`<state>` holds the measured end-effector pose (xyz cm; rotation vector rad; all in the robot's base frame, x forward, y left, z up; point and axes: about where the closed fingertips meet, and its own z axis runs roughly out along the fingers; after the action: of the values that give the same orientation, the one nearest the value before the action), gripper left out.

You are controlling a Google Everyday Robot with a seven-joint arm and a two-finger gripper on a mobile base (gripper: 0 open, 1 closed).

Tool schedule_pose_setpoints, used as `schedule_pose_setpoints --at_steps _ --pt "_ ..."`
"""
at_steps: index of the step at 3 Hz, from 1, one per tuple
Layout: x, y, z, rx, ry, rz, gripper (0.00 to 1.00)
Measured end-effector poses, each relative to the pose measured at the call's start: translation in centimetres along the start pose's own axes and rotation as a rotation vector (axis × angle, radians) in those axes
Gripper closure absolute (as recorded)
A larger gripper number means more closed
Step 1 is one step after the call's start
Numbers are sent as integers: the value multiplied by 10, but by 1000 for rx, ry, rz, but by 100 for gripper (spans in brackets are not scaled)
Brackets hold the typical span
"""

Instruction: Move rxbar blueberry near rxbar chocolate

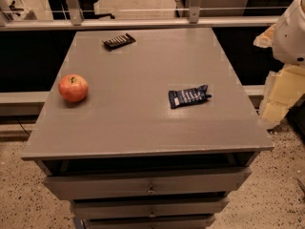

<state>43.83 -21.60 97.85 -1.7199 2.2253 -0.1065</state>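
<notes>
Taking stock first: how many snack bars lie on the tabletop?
2. The rxbar chocolate lies at the far edge, left of centre; the rxbar blueberry lies toward the right, nearer. None seem hidden. The gripper is partly in view at the right edge.

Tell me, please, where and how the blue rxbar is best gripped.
Grip the rxbar blueberry across its narrow width at the middle, coming straight down from above. It lies flat on the table, long axis roughly left-right, so the jaws should probably close front to back. The gripper is partly in view, open, at the right edge.
</notes>
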Motion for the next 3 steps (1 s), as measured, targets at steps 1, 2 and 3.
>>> schedule_pose_setpoints --at_steps 1,2,3 --pt "0 0 0 0 0 0 0" --pt "-6 -8 19 -10 -42 -9 0" --pt "-22 -27 68 -50 -129 2 0"
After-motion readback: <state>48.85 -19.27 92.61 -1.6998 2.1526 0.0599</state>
